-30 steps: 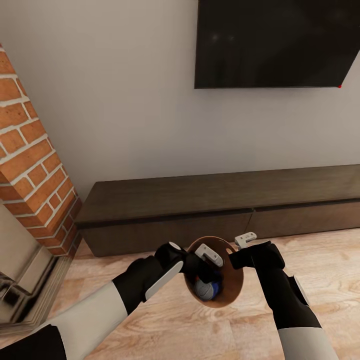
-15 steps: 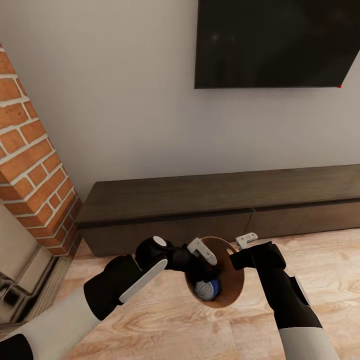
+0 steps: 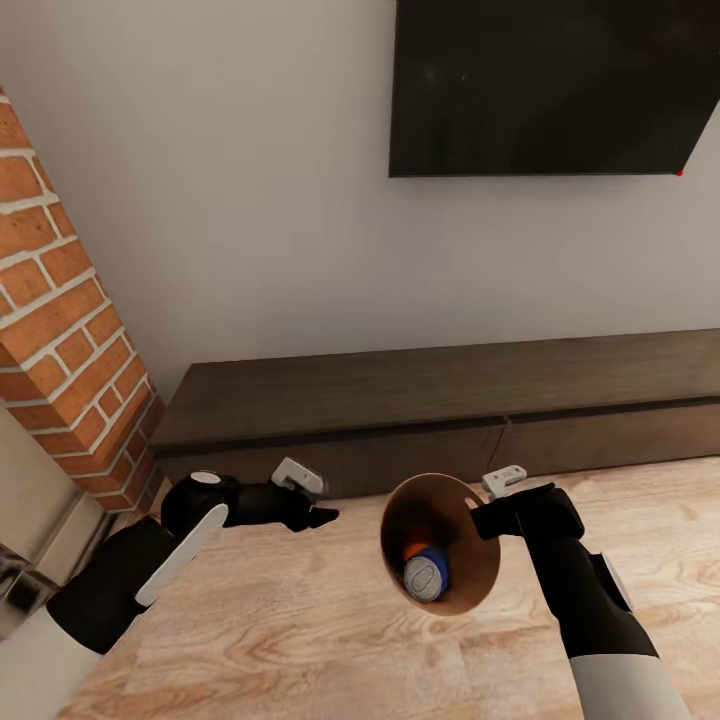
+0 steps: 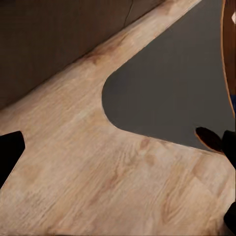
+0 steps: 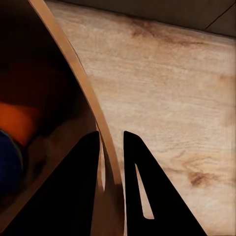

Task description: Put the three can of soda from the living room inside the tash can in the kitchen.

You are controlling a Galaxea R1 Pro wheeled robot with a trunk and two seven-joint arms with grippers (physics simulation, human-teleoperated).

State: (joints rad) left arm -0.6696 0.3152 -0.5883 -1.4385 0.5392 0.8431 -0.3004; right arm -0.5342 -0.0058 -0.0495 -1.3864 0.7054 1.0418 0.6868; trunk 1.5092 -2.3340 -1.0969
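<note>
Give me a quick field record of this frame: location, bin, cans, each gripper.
location: wood floor by a low dark TV cabinet, brick column at left
bin: trash can tilted, opening toward the head camera
holder: right gripper, fingers pinching the rim
cans visible inside: blue can, orange can
left gripper: apart from the bin, holds nothing visible, jaw state unclear

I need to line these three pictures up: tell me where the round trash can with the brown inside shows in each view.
Head view: the round trash can, brown wood-coloured inside, sits lower centre-right, its rim held by the right pincer.
Left wrist view: a brown rim sliver at the right edge.
Right wrist view: its wall and rim fill the left side, pinched between the black fingers.
Shared landmark: the light wood floor.
</note>
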